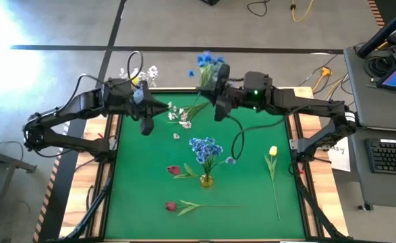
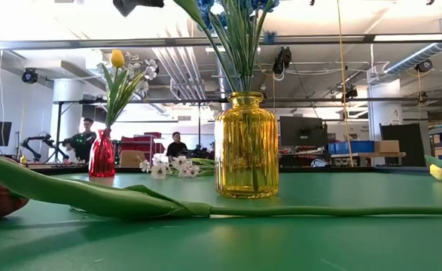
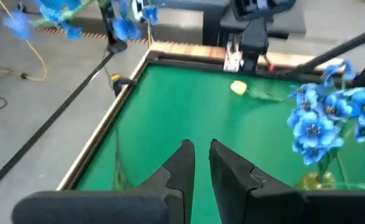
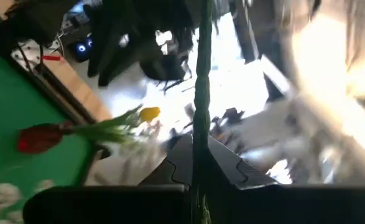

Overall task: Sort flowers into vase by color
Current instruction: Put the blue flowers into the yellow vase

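My right gripper (image 1: 218, 84) is over the table's far edge, shut on a blue flower (image 1: 210, 62), whose blooms also show in the left wrist view (image 3: 55, 15). My left gripper (image 1: 162, 106) is near the far left, shut and empty (image 3: 201, 158). A yellow glass vase (image 1: 206, 179) with blue flowers (image 1: 206, 148) stands mid-table. A red vase (image 2: 102, 156) at the far left holds a yellow tulip and white blossoms. White sprays (image 1: 179, 116), two red tulips (image 1: 174, 170) (image 1: 171, 206) and a yellow tulip (image 1: 272, 152) lie flat on the green table. My right gripper pinches the blue flower's green stem (image 4: 201, 118) between its two fingers. The stem runs straight on past the fingertips. The flower is lifted clear of the table, with its blooms out beyond the far edge.
The green mat (image 1: 251, 196) has a raised wooden rim (image 1: 299, 135). Cables lie on the floor beyond the far edge. A desk with a keyboard (image 1: 390, 155) stands at the right. People (image 2: 177, 144) show in the room behind.
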Available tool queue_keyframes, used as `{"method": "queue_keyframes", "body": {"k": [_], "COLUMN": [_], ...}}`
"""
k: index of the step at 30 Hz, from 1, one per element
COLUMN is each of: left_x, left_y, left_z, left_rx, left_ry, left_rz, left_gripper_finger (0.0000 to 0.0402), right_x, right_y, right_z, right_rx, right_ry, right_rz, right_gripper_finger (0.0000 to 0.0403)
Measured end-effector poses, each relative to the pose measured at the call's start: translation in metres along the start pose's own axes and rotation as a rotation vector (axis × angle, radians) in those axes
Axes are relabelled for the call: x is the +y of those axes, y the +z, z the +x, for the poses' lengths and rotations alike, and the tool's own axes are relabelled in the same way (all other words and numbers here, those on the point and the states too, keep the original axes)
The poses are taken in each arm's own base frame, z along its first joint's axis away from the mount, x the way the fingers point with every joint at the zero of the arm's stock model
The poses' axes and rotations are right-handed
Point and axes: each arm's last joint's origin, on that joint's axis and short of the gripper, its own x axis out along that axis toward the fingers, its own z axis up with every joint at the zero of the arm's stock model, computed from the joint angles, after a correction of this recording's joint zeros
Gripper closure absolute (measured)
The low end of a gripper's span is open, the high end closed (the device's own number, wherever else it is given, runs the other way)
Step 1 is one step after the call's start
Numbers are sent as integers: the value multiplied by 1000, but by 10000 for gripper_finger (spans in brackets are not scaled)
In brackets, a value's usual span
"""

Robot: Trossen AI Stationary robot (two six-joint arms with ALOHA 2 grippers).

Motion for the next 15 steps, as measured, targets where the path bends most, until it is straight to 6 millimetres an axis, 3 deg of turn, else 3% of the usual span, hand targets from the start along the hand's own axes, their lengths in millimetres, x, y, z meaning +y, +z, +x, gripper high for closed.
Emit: {"method": "queue_keyframes", "body": {"k": [4, 8, 12, 15], "left_x": [0, -1, -4, -5], "left_y": [-10, -8, -5, -2], "left_z": [-3, -12, -18, -20], "left_rx": [-159, -345, -413, -420], "left_ry": [1, -33, -155, -175], "left_rz": [-55, -118, -112, -106], "left_gripper_finger": [365, 364, 345, 318], "right_x": [8, 23, 40, 50], "right_y": [15, 25, 30, 32], "right_z": [5, 12, 24, 35], "right_rx": [-52, -83, -93, -28], "right_ry": [-6, 33, 56, 46], "right_rz": [-213, -552, -873, -1005], "right_gripper_finger": [390, 390, 390, 390]}}
